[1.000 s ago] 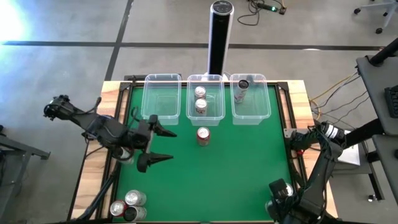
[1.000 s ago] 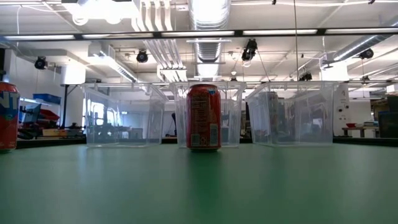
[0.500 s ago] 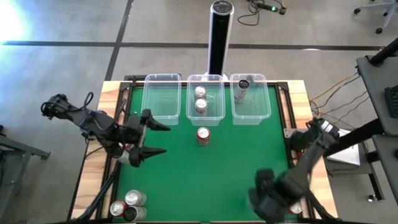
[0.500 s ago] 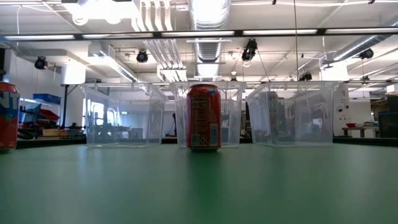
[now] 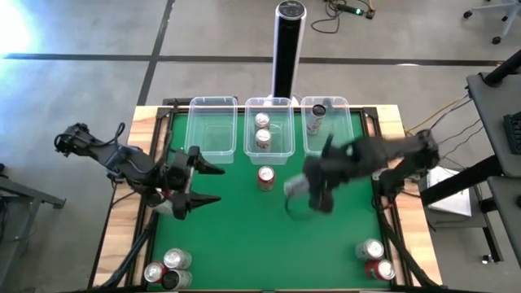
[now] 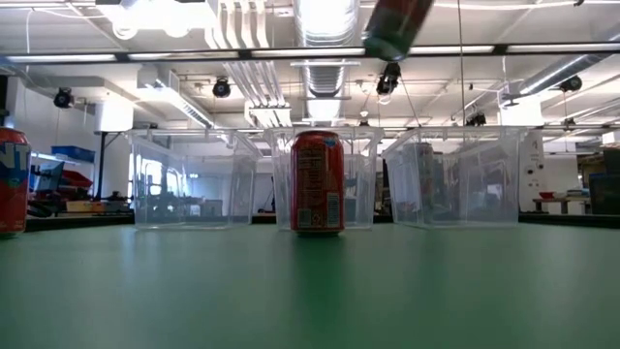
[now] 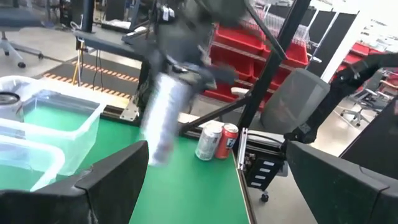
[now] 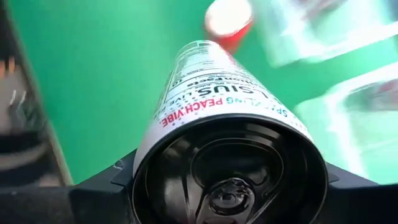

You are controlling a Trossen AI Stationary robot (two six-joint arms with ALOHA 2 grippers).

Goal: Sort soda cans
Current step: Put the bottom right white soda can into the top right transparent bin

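My right gripper (image 5: 313,191) hangs over the middle of the table, shut on a silver-white soda can (image 8: 217,93), which also shows high up in the low view (image 6: 392,24). A red can (image 5: 266,177) stands upright on the green mat just left of it. The middle clear tub (image 5: 269,150) holds two cans, and the right tub (image 5: 326,150) holds one. The left tub (image 5: 212,150) shows no can. My left gripper (image 5: 208,183) waits open at the table's left, touching nothing. My right gripper pinches the silver-white can by its side wall (image 8: 155,134), near the end that faces the wrist, between its two fingers (image 8: 106,186). The can reaches forward past the fingers. It is lifted clear of the mat and tilted, one end lower (image 6: 383,48).
Several cans stand at the near left corner (image 5: 167,268) and two at the near right corner (image 5: 373,259). A tall black post (image 5: 286,49) stands behind the tubs. A red can (image 6: 12,179) shows at the low view's left edge.
My right gripper has swung fast from the near right corner up and toward the table's middle, carrying the silver-white can clear of the mat. The two cans at the near right corner now show uncovered. My left gripper has drawn back a little toward the left edge.
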